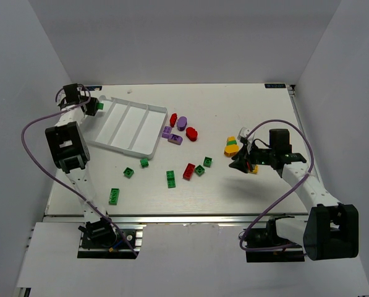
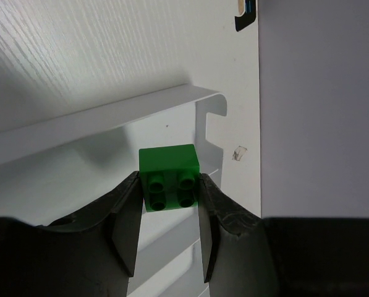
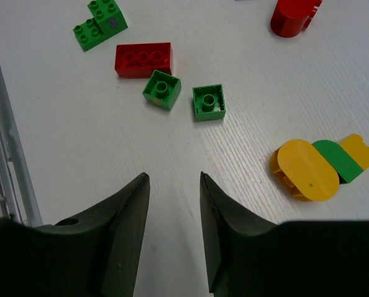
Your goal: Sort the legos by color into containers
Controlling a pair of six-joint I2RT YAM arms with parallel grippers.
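1. The left arm reaches far along the left edge of the counter [image 1: 233, 111], its wrist turned to the right. The left end effector [image 2: 169, 192] is clenched on a green square brick [image 2: 169, 167] by two opposite sides.
2. That brick hangs over the white tray [image 2: 141, 105], at the far corner of the outermost compartment. Its four studs face the wrist camera. Being square, it has no long axis.
3. In the top view the tray [image 1: 119, 147] lies just right of the left end effector [image 1: 93, 106]. Its four narrow compartments show bare white floors, and their long axis runs from far to near, slightly slanted.
4. The right arm stretches forward and leftward, with the right end effector [image 3: 175, 182] tipped down above the counter, its jaws apart and grasping nothing.
5. Ahead of the right end effector stand two small green bricks [image 3: 162, 90], hollow undersides up. Beyond them is a red brick [image 3: 143, 60], its long axis lying crosswise.
6. To its right lies a yellow oval brick [image 3: 305, 170], touching a green and a yellow piece.
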